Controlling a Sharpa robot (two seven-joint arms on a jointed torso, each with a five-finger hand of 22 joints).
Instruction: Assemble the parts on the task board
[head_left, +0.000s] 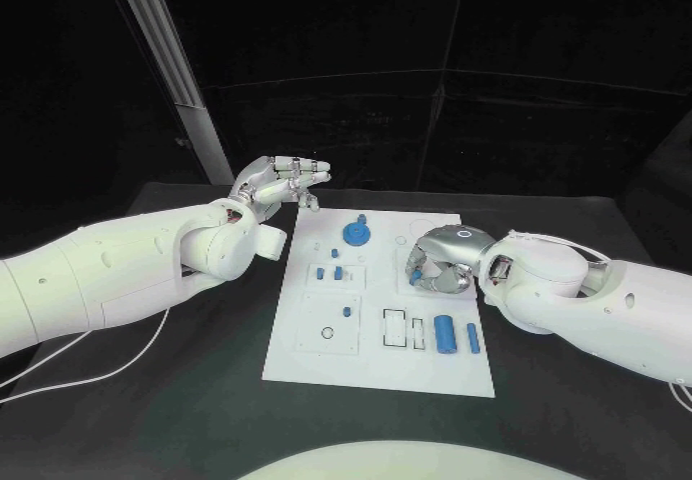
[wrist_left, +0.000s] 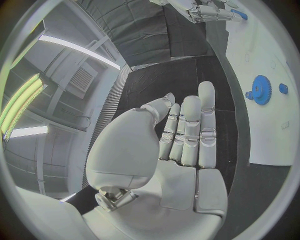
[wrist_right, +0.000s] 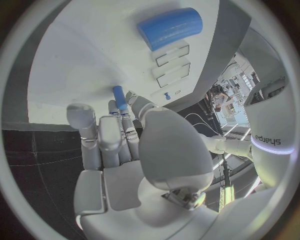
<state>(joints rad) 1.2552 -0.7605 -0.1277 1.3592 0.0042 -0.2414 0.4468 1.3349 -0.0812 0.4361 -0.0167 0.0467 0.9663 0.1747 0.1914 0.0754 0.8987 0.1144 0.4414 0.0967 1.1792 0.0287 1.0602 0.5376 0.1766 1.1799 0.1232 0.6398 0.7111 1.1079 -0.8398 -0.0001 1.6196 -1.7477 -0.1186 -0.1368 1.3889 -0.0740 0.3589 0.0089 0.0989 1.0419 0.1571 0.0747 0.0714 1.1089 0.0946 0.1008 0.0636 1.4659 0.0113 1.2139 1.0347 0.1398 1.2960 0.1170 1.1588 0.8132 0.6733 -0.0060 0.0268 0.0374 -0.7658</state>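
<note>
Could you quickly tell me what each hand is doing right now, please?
Left hand: open, holding nothing, off the board.
Right hand: holding a small blue part.

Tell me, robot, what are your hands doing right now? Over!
Left hand open, off the task board's far left corner. Right hand above the board, holding a small blue peg. Blue gear between hands; nothing blocking.

Board (head_left: 378, 375): white, smooth, matt, looks like plastic. Table (head_left: 188, 410): black, matt. Gear (head_left: 358, 235) near the board's far edge: blue plastic, slight sheen. Cylinder (head_left: 446, 335) near the board's right edge: blue plastic, smooth, faint gloss. Left hand (head_left: 281, 181): white, with silver joints. Right hand (head_left: 441, 262): silver-grey, satin, metal-like finish. Arm shells (head_left: 101, 280): white glossy plastic
</note>
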